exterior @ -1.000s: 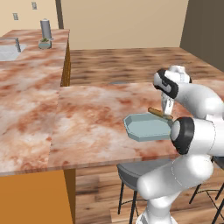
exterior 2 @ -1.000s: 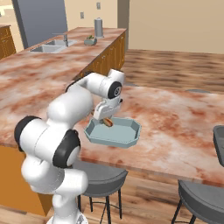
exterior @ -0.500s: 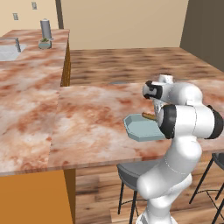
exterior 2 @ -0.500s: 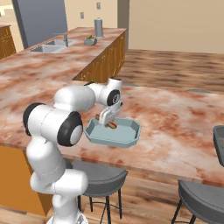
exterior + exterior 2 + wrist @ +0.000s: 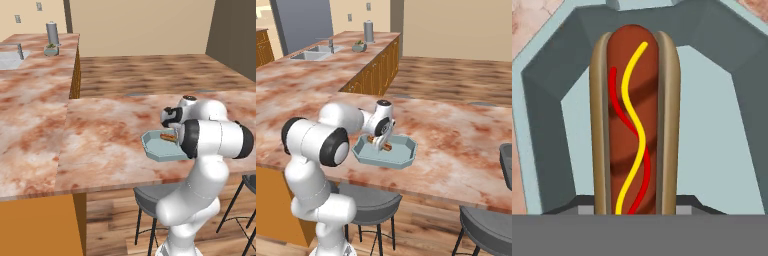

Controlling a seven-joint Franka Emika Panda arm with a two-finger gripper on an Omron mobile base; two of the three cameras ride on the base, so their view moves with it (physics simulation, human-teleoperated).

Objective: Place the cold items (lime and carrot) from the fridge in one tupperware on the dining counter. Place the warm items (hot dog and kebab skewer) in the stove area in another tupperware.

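A hot dog in a bun, striped with yellow and red sauce, is clamped between my gripper fingers and stands lengthwise along the hand view. It hangs low inside a grey-blue tupperware, whose walls surround it. From the left base view the hot dog lies over the tupperware near the dining counter's front edge, with the gripper reaching down onto it. In the right base view the gripper holds the hot dog inside the tupperware. Whether it touches the floor of the tupperware I cannot tell.
A sink, a metal canister and a small bowl sit far off on the back counter. Stools stand under the counter's front edge. Bare marble counter stretches left of the tupperware.
The arm has folded lower and carried the hot dog from above the tupperware down into it. The grip has stayed the same.
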